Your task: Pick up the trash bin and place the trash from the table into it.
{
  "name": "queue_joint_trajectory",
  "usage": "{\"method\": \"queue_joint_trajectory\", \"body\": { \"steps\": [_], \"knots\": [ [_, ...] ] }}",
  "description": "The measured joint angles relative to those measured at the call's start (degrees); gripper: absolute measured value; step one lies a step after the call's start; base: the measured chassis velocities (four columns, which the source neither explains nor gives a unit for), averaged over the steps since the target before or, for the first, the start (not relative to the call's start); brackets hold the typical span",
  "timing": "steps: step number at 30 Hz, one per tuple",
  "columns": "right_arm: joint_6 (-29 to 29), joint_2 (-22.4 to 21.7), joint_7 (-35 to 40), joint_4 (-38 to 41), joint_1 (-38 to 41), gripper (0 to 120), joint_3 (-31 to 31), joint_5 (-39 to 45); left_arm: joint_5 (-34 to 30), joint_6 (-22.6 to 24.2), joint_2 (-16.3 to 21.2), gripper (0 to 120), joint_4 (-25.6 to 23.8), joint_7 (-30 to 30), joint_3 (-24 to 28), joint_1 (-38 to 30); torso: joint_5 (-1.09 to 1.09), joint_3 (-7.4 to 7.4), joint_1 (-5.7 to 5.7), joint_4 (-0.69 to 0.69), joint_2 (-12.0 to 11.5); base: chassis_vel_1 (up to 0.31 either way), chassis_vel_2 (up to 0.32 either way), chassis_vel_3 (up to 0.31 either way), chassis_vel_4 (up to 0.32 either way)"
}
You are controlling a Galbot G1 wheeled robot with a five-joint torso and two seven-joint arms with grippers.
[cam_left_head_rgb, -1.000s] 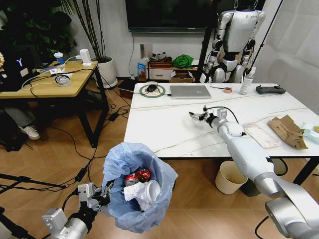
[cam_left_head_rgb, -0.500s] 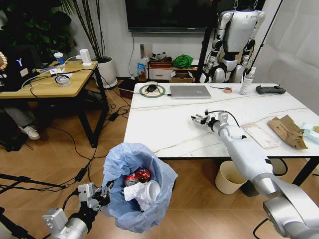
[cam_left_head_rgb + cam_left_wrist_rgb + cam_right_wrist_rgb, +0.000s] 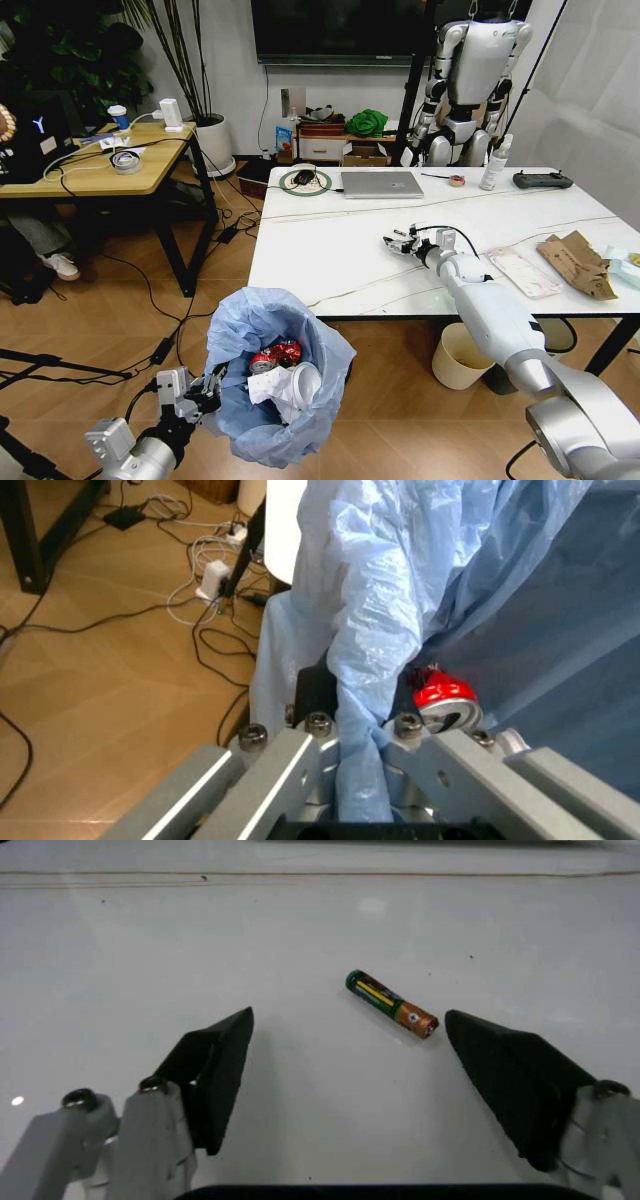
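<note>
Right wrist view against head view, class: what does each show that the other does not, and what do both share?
Right wrist alone: a small battery lying on the white surface between the open fingers. Head alone: the left gripper clamped on the trash bin with a red can inside, plus brown cardboard and a laptop. Both share the table and the right gripper low over it.
</note>
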Motion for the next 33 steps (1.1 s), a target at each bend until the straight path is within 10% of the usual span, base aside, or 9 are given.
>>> {"method": "queue_joint_trajectory", "body": {
  "steps": [11,33],
  "knots": [
    [-0.2,-0.1,0.2,-0.1,0.0,35,0.2,0.0,0.0,0.0,-0.1,0,0.0,0.0,0.1,0.0,0.00,0.00,0.00,0.00,0.0,0.000,0.000,0.000,0.000],
    [-0.2,-0.3,0.2,0.0,-0.3,17,0.5,0.0,0.1,0.0,-0.2,0,-0.4,0.0,0.1,0.2,0.00,0.00,0.00,-0.01,0.0,0.000,0.000,0.000,0.000]
  ]
}}
